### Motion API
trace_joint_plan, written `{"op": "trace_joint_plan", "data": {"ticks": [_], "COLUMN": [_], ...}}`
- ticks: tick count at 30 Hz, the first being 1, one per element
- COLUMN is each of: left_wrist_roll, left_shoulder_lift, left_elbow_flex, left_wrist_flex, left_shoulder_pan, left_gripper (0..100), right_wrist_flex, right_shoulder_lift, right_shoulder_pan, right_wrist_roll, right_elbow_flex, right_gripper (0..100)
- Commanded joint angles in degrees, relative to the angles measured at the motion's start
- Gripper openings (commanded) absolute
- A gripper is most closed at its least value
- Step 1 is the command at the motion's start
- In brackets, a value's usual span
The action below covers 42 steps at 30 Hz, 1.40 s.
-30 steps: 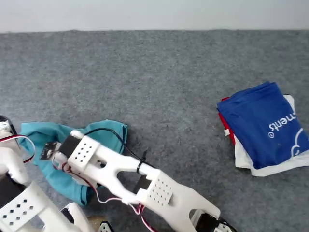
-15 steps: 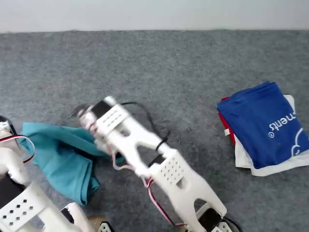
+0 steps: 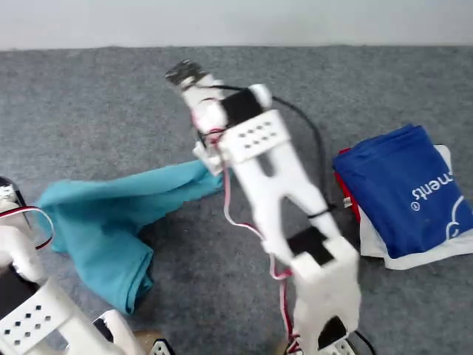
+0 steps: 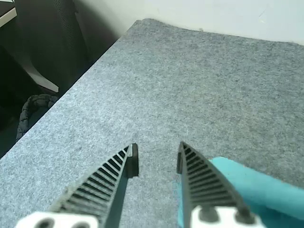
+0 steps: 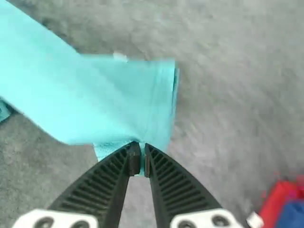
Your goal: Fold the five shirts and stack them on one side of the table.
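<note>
A teal shirt lies stretched across the left half of the grey table, one end bunched at the front left. My right gripper is shut on its other end near the table's middle; the right wrist view has the closed gripper pinching the teal shirt above the felt. My left gripper stands open at the front left over bare felt, with the teal shirt's edge beside one finger. A stack of folded shirts, blue on top of red and white, sits at the right.
The grey felt table ends at a white wall along the back. Beyond the table's left edge, the left wrist view has a dark gap with a coiled cable. The left arm's base occupies the front left corner.
My right gripper took hold of the teal shirt and swung from the front left up toward the table's middle, pulling the shirt out to the right. The left arm kept still.
</note>
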Motion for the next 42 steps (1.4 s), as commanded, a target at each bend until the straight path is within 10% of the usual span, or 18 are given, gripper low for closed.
{"op": "trace_joint_plan", "data": {"ticks": [1, 15, 21, 27, 42], "left_wrist_roll": [0.53, 0.53, 0.26, -9.76, -31.91], "left_shoulder_lift": [-0.62, -0.62, 0.88, 11.34, 29.45], "left_elbow_flex": [-1.89, -1.98, -1.8, 3.82, 8.75], "left_wrist_flex": [0.18, 1.76, 10.29, 12.66, 33.41], "left_shoulder_pan": [-0.09, 0.79, 16.26, 25.67, 27.52], "left_gripper": [14, 14, 14, 15, 14], "right_wrist_flex": [2.33, -0.92, -4.79, -0.4, 1.89], "right_shoulder_lift": [-12.88, -20.18, -9.01, -5.67, -11.21], "right_shoulder_pan": [6.73, 17.71, 21.76, 28.97, 33.71], "right_wrist_roll": [-2.9, -1.93, -0.53, -0.18, 1.49], "right_elbow_flex": [4.4, 16.26, 17.85, 17.85, 17.93], "right_gripper": [0.9, 1.0, 9.5, 33.3, 25.9]}}
